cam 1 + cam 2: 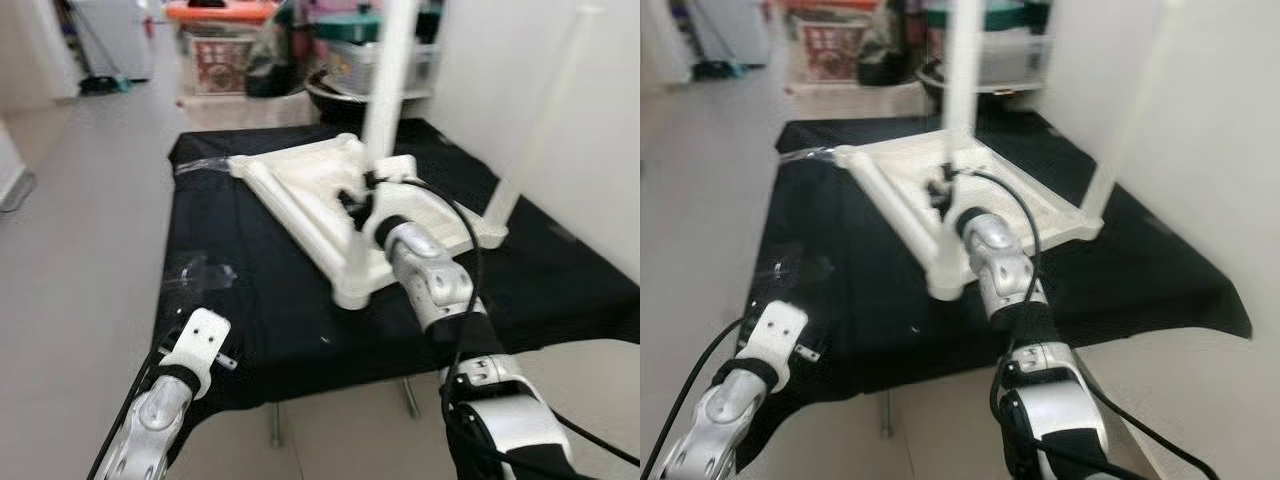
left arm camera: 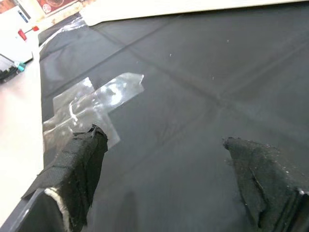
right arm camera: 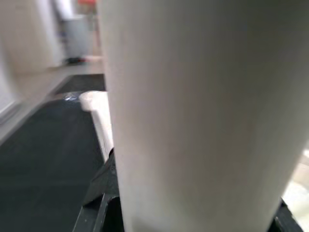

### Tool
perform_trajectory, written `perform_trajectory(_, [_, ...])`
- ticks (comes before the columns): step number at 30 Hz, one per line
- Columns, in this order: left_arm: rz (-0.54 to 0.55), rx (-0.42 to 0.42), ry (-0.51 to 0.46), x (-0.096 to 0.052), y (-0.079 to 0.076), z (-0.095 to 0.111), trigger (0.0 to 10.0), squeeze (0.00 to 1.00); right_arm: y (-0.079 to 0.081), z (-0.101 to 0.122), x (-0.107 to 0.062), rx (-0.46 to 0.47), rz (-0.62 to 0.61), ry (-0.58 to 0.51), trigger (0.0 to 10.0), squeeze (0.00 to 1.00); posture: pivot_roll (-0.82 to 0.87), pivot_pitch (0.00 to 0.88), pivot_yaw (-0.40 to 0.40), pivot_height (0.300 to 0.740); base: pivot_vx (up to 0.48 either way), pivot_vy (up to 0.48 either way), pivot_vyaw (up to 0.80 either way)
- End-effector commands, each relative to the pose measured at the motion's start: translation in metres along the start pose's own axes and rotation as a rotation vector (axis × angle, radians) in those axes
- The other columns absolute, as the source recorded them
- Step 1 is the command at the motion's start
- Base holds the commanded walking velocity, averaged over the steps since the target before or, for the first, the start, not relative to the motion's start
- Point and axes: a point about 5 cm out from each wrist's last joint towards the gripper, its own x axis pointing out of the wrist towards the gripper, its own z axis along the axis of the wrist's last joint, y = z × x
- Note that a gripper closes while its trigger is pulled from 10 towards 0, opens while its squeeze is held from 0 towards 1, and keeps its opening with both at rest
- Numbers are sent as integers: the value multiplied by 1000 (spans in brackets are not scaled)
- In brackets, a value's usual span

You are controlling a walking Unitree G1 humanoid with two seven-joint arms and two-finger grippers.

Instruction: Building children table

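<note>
Behind table leg (image 3: 203, 111), right fingers (image 3: 99, 193)

Tabletop (image 1: 300, 190) on cloth (image 1: 250, 300), legs (image 1: 390, 70) upward

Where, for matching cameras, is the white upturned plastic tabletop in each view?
Left eye view: white upturned plastic tabletop, centre, on black cloth.
Right eye view: centre again.
Left wrist view: pale strip past the cloth.
Right wrist view: corner behind the white upright leg the right gripper holds.
Shared landmark: the black cloth.
</note>
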Motion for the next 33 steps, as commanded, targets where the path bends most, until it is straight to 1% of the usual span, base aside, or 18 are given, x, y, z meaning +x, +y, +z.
perform_trajectory(1, [-17,-5,9,2,-4,0,10000,0,16,-14,-13,17,-22,83,10000,0,118,0,-61,740,0,0,0])
perform_trajectory(2, [-23,-4,11,2,-5,-1,10000,0,31,-12,-20,23,31,61,10000,0,116,0,-59,740,0,0,0])
perform_trajectory(7, [-31,-4,11,4,-6,-1,10000,0,51,-12,-25,52,127,54,10000,0,111,0,-56,740,0,0,0])
perform_trajectory(8, [-31,-3,9,5,-5,0,10000,0,54,-8,-25,82,193,35,10000,1000,116,0,-61,740,0,0,0])
perform_trajectory(11, [-29,-4,5,6,-3,1,10000,0,57,-3,-25,87,255,15,10000,1000,118,0,-62,740,0,0,0])
perform_trajectory(12, [-26,-5,3,5,-2,1,10000,0,57,7,-24,94,351,-24,10000,0,115,0,-59,740,0,0,0])
perform_trajectory(15, [-25,-6,3,5,-2,1,10000,0,55,15,-22,35,450,-59,10000,0,110,0,-61,740,0,0,0])
perform_trajectory(16, [-26,-6,5,4,-2,0,10000,0,50,21,-24,64,629,-73,10000,0,114,0,-62,740,0,0,0])
perform_trajectory(17, [-26,-6,5,4,-2,0,10000,0,50,21,-24,64,629,-73,10000,0,114,0,-62,740,0,0,0])
perform_trajectory(18, [-29,-6,6,4,-4,-1,10000,0,42,26,-27,66,852,-87,10000,0,122,0,-68,740,0,0,0])
perform_trajectory(19, [-29,-7,5,5,-4,-1,10000,0,40,26,-28,49,907,-86,10000,0,122,0,-68,740,0,0,0])
perform_trajectory(22, [-25,-8,1,4,-2,1,10000,0,42,22,-34,-22,1029,-54,10000,0,138,0,-75,740,0,0,0])
perform_trajectory(27, [-19,-6,3,2,0,0,10000,0,47,18,-41,-54,1125,-41,10000,0,142,0,-75,740,0,0,0])
perform_trajectory(28, [-17,-5,6,1,1,0,10000,0,52,16,-41,-64,1137,-39,2627,0,145,0,-75,740,0,0,0])
perform_trajectory(29, [-17,-5,6,1,1,0,10000,0,52,16,-41,-64,1137,-39,2627,0,145,0,-75,740,0,0,0])
perform_trajectory(30, [-16,-4,10,0,1,-2,10000,0,56,12,-39,-68,1125,-39,0,0,146,0,-74,740,0,0,0])
perform_trajectory(32, [-16,-4,10,0,1,-2,10000,0,56,12,-39,-68,1125,-39,0,0,146,0,-74,740,0,0,0])
perform_trajectory(33, [-17,-4,11,0,0,-1,10000,0,59,8,-33,-58,1038,-23,0,0,145,0,-70,740,0,0,0])
